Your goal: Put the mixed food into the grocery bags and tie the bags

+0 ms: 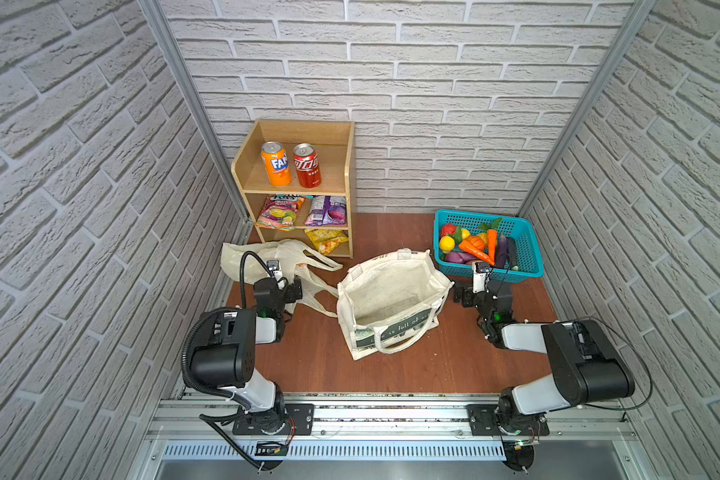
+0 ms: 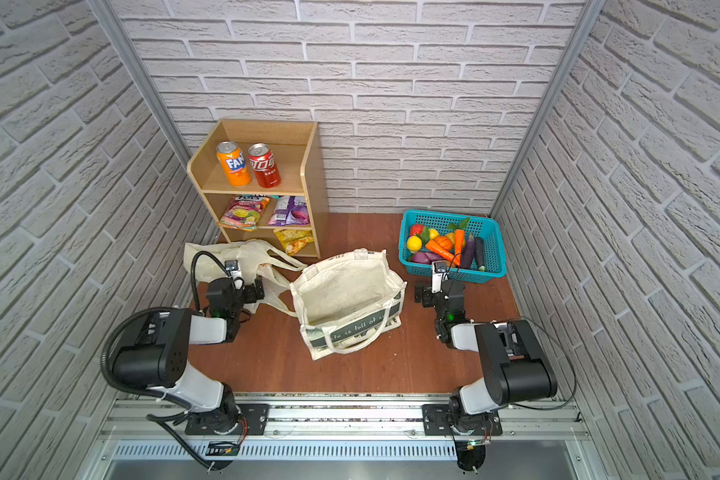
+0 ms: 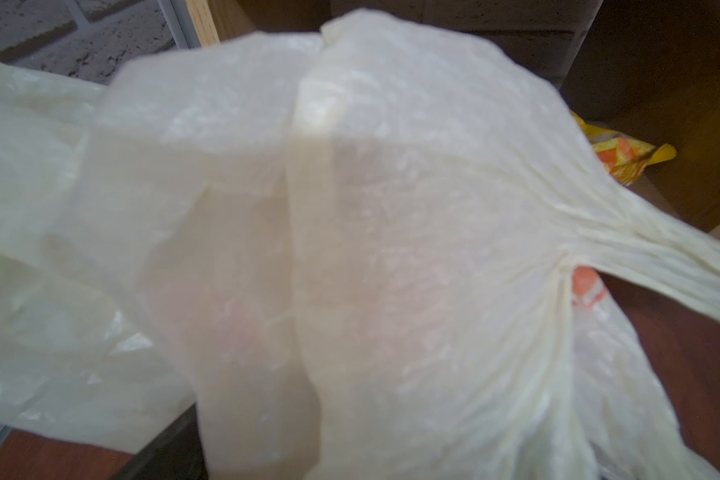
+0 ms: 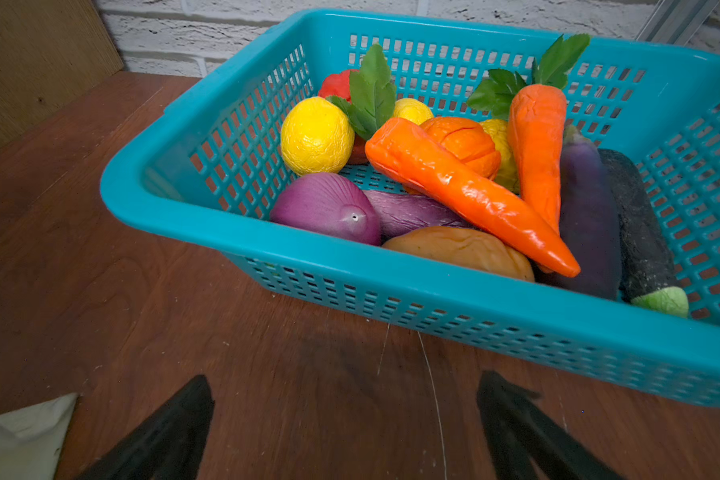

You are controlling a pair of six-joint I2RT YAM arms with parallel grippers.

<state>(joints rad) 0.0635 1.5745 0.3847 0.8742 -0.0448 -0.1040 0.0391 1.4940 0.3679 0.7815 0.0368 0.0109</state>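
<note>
On the shelf's top level stands the orange soda can [image 1: 276, 164]. The purple snack packet [image 1: 328, 210] leans on the level below. Two orange carrots [image 4: 466, 195] [image 4: 537, 153] lie in the turquoise basket [image 4: 142, 187] at the back right. In the middle the cream canvas tote [image 1: 391, 299] stands with its mouth wide. The pale plastic bag [image 1: 242, 257] lies crumpled at the left. My left gripper [image 1: 277, 284] hangs over it; the bag [image 3: 391, 208] fills the left wrist view and hides the fingers. My right gripper [image 4: 346, 399] is open and empty, just short of the basket's near wall.
A red cola can [image 1: 307, 166] stands beside the orange one on the wooden shelf [image 1: 242, 166]. A pink packet [image 1: 279, 212] and a yellow packet [image 1: 327, 241] fill lower levels. Lemons, aubergines and other toy produce crowd the basket. Brick walls close in on three sides.
</note>
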